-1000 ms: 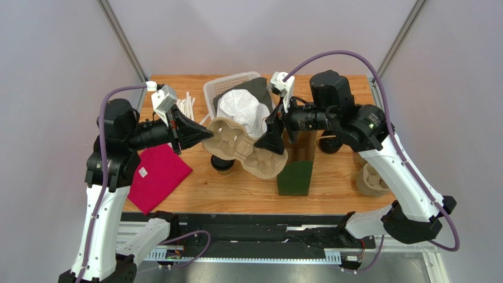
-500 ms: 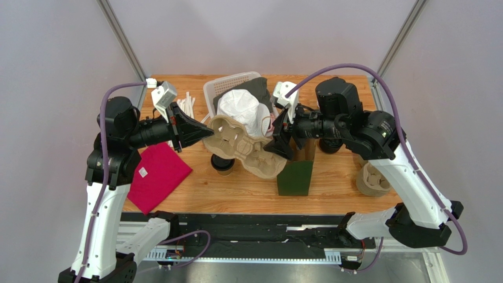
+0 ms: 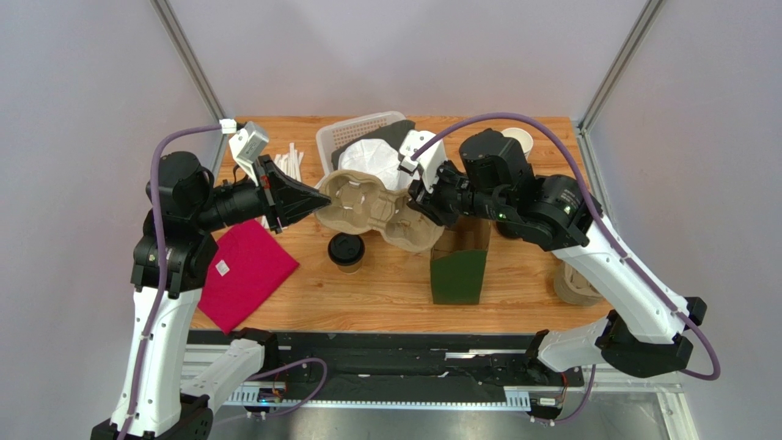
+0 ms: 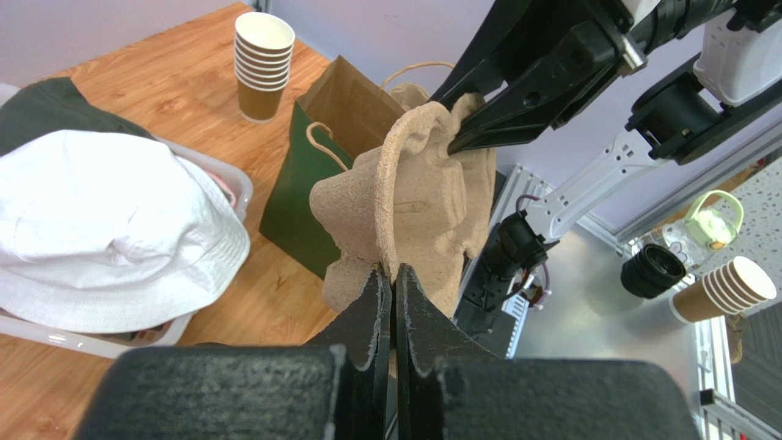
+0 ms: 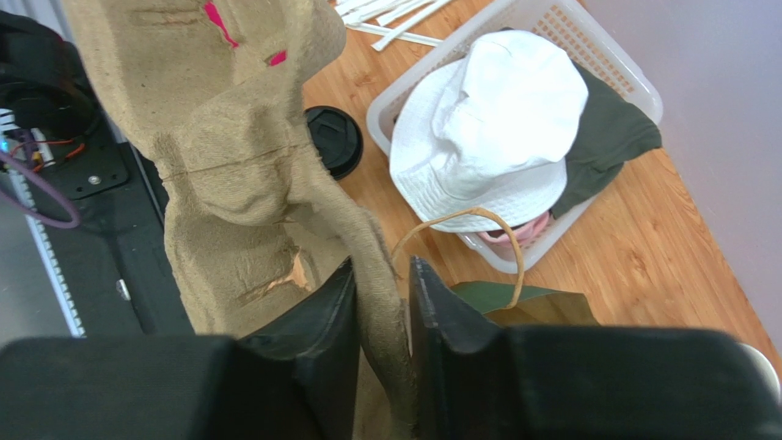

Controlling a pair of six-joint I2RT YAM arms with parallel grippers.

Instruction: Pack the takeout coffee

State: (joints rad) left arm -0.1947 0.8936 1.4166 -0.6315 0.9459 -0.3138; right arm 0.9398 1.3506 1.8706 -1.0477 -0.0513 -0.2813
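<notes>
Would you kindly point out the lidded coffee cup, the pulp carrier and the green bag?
lidded coffee cup (image 3: 346, 247): top external view, on its black lid.
pulp carrier (image 3: 369, 207): top external view, on its middle.
green bag (image 3: 458, 277): top external view, on its front face.

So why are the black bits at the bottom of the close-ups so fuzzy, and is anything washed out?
Left wrist view: the left gripper sits right at the lens, so its base blurs; the white hat looks bleached. Right wrist view: same softness on the right gripper. Top view: evenly lit, sharp, only faint shadows.
</notes>
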